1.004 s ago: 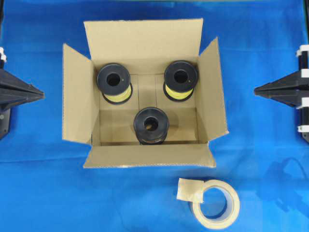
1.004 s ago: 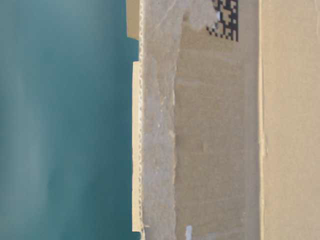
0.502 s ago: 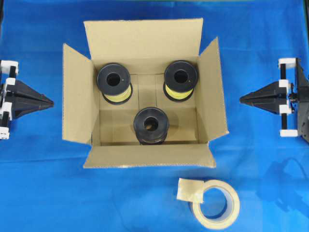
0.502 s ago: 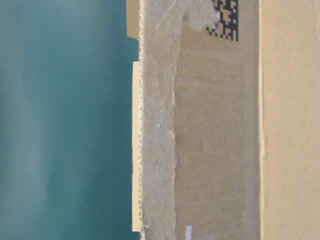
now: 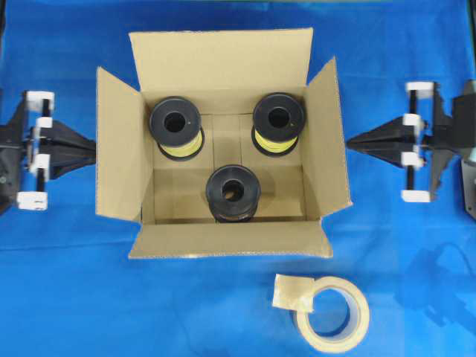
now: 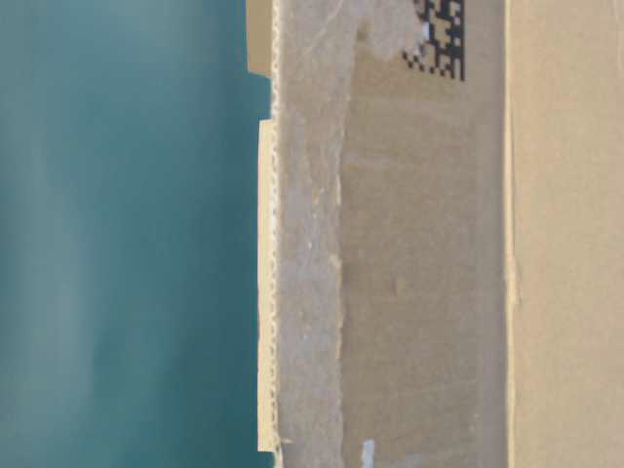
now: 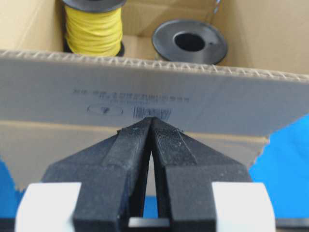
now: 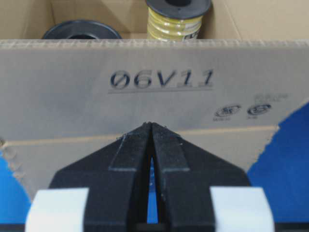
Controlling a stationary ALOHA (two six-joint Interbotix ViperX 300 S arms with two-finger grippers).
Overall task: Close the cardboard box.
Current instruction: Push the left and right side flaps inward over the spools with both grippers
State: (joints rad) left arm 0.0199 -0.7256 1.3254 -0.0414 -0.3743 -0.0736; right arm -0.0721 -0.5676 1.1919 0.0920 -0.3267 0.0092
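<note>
Both grippers have advanced inward toward the cardboard box since the earlier frames; box, spools and tape roll are unmoved.

Cardboard box: brown corrugated carton, centre of the blue cloth, all four flaps open and splayed outward. "06V11" is printed on the flap facing the right wrist camera; small print and a barcode mark on the flap facing the left wrist camera.

Contents: three black-flanged spools standing on end. Two carry yellow wire, at the box's far left and far right; the third spool stands near the front wall, its winding not discernible.

Left gripper: fingers pressed together, holding nothing, tip just at the outer edge of the box's left flap.

Right gripper: fingers pressed together, holding nothing, tip just beside the box's right flap.

Tape roll: beige, lying flat in front of the box's right corner, loose end folded back.
</note>
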